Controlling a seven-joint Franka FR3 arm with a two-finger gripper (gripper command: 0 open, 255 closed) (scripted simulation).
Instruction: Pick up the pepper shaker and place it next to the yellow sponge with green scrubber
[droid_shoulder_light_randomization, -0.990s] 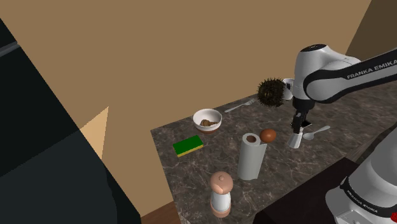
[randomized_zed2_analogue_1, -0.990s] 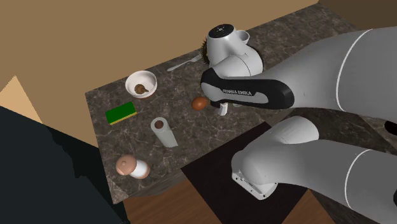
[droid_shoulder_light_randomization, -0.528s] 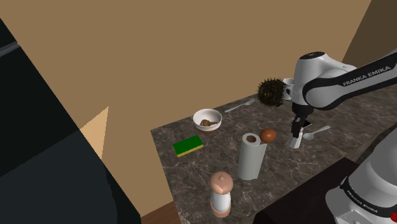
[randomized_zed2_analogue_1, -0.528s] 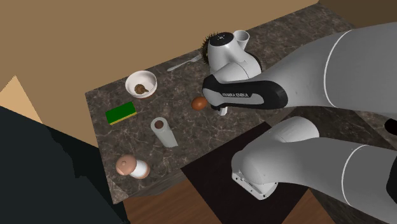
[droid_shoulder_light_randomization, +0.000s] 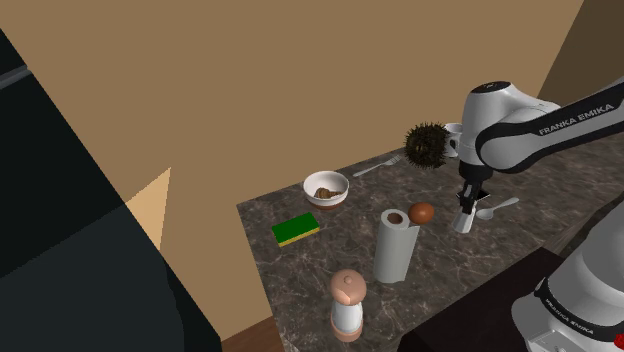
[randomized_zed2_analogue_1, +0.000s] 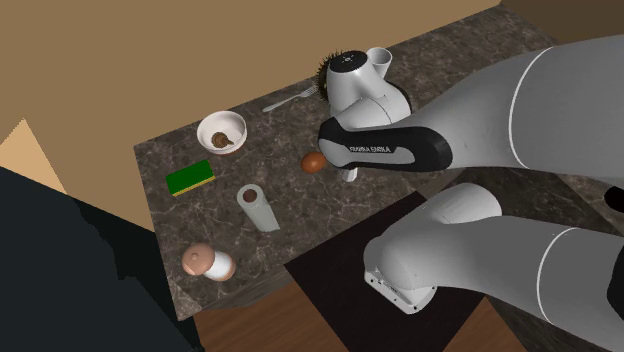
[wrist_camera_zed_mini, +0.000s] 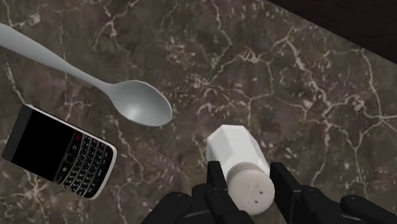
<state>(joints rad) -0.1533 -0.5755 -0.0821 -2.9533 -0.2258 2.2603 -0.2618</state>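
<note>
One relation to weigh: shaker against sponge. From the shoulder view, fingers (droid_shoulder_light_randomization: 465, 206) down on the white shaker (droid_shoulder_light_randomization: 463, 222), standing on the desk (droid_shoulder_light_randomization: 295, 275) near the stand, a spoon (droid_shoulder_light_randomization: 498, 207) just beside it. Green-topped sponge (droid_shoulder_light_randomization: 296, 230) well apart toward that view's left, with an egg (droid_shoulder_light_randomization: 422, 212) and a standing paper roll (droid_shoulder_light_randomization: 396, 245) between. From the second exterior view, shaker (randomized_zed2_analogue_1: 350, 177) peeking out white under the arm, egg (randomized_zed2_analogue_1: 314, 162) close by, sponge (randomized_zed2_analogue_1: 189, 179) far off toward that view's left. From the wrist view, shaker (wrist_camera_zed_mini: 236, 153) with its holed cap facing the hand, clasped between both fingers (wrist_camera_zed_mini: 218, 183), drawn narrow against its sides. Long axis running away from the hand down toward the desk, leaning slightly. Probably best to lift straight along that axis first, then carry high past egg and roll, setting down beside the sponge and not on it.
</note>
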